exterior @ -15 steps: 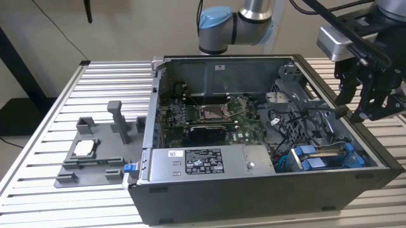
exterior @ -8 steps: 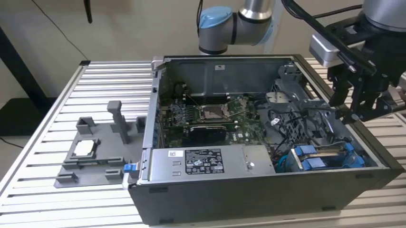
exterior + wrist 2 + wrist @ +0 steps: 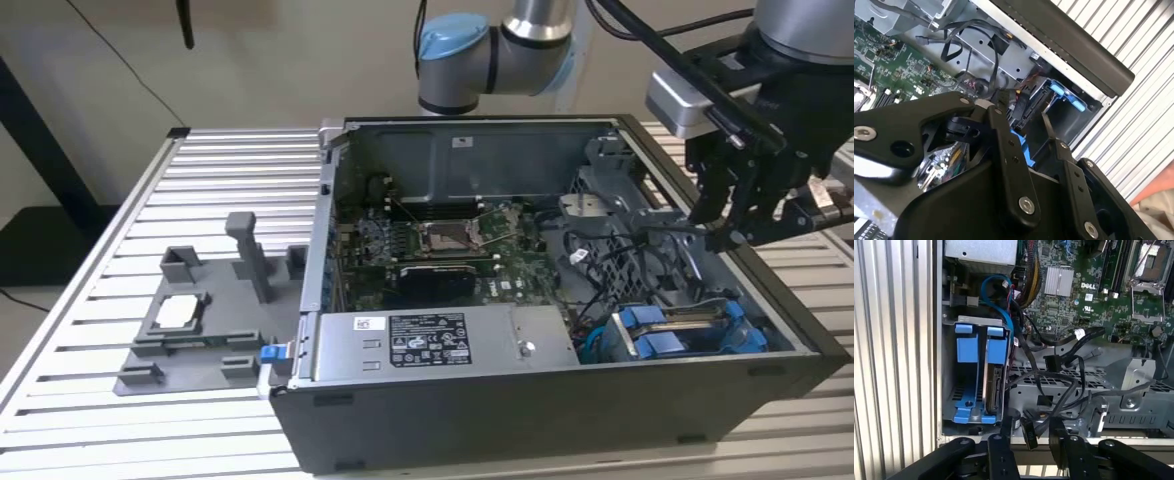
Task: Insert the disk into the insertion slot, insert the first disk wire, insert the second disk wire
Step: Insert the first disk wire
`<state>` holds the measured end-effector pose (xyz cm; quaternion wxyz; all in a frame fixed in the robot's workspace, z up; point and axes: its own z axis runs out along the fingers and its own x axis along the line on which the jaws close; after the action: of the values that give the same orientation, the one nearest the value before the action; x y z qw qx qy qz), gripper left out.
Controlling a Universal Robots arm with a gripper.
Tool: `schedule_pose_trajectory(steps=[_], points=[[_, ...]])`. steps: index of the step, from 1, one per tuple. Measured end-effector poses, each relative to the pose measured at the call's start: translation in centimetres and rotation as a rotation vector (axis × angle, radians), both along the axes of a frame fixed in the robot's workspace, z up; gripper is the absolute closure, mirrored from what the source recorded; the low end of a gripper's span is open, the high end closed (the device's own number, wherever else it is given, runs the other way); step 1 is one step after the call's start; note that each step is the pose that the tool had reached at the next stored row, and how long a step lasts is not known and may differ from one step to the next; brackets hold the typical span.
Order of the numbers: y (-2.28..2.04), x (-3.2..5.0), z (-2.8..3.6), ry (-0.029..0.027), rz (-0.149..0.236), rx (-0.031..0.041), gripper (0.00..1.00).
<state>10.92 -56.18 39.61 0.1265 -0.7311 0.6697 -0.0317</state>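
The gripper [image 3: 727, 232] hangs over the open computer case [image 3: 561, 410], toward the exterior view's right. Its jaws stand partly apart and, from what I can make out, nothing is clamped between them. In the first wrist view a black connector [image 3: 1030, 434] on a loose wire sits right in the gap between the fingertips [image 3: 1005, 432], but I can't see either finger pressing on it.

Just below and ahead of the gripper is the insertion slot [image 3: 974, 320], the grey metal cage with the blue parts. The disk [image 3: 994, 387] looks to be sitting in it already, edge-on between the blue carrier rails, so I'd judge the first step done.

The wires are another matter. A tangle of black cables [image 3: 1069, 390] lies across the metal bay beside the cage, close by the gripper. A second connector [image 3: 1052, 361], a little further out from the fingertips, hangs free and is plugged into nothing. A blue cable [image 3: 996, 287] loops down at the end of the cage away from the gripper, and where it ends I cannot tell.

My reading is that the disk is in, neither wire is visibly seated, and the gripper is poised at the nearest loose connector. The motherboard [image 3: 454, 250] lies well off, beyond the cage.
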Motion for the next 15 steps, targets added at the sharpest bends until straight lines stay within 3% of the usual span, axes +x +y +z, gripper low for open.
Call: schedule_pose_trajectory(steps=[1, 7, 12, 15], points=[[0.0, 0.04, -0.04, -0.0001, 0.002, 0.0, 0.62], [0.03, 0.25, -0.2, -0.0008, 0.014, -0.0009, 0.62], [0.04, 0.52, -0.24, -0.0007, 0.021, -0.0021, 0.8], [0.03, 0.57, -0.23, -0.0008, 0.02, -0.0027, 0.8]])
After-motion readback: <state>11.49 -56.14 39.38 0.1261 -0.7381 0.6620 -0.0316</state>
